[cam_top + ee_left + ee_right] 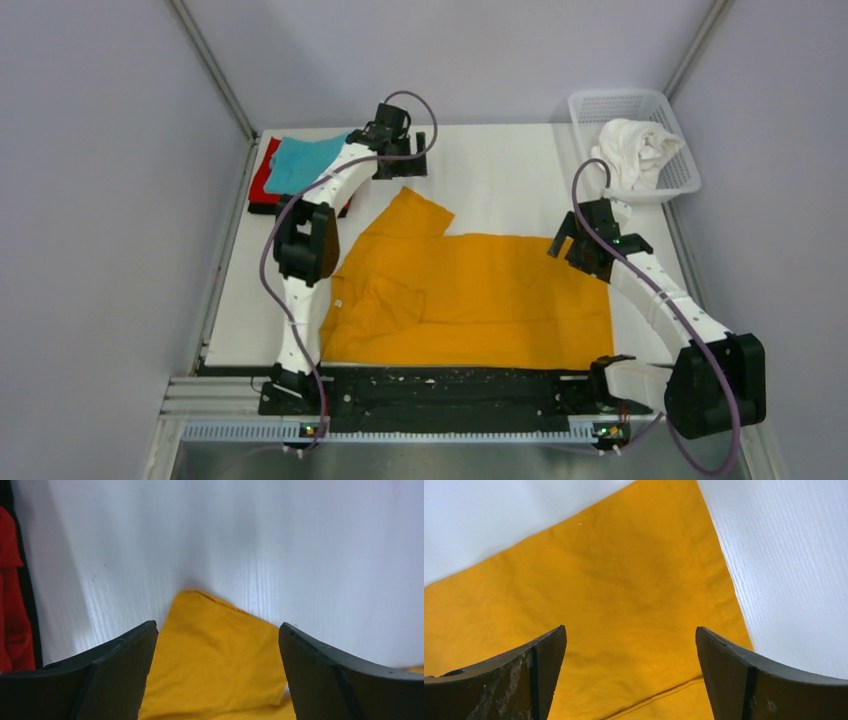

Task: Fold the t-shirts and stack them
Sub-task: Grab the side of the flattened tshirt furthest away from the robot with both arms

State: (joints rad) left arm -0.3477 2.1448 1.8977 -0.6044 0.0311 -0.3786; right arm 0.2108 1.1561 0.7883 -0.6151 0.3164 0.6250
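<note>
The orange t-shirt [480,300] lies spread flat on the white table, one sleeve [415,213] pointing to the far side. My left gripper [402,165] hovers open just beyond that sleeve; in the left wrist view the sleeve [215,655] lies between the open fingers [120,670]. My right gripper [578,248] is open above the shirt's far right corner, and the right wrist view shows the orange hem [624,605] under the open fingers [734,675]. A folded pile sits at the far left: teal shirt [303,160] on top, red [263,178] and black [262,208] under it. The white shirt [635,150] lies in the basket.
A white mesh basket [620,103] stands at the far right corner of the table. Grey walls close in the left, back and right sides. A black rail [450,395] carries the arm bases along the near edge.
</note>
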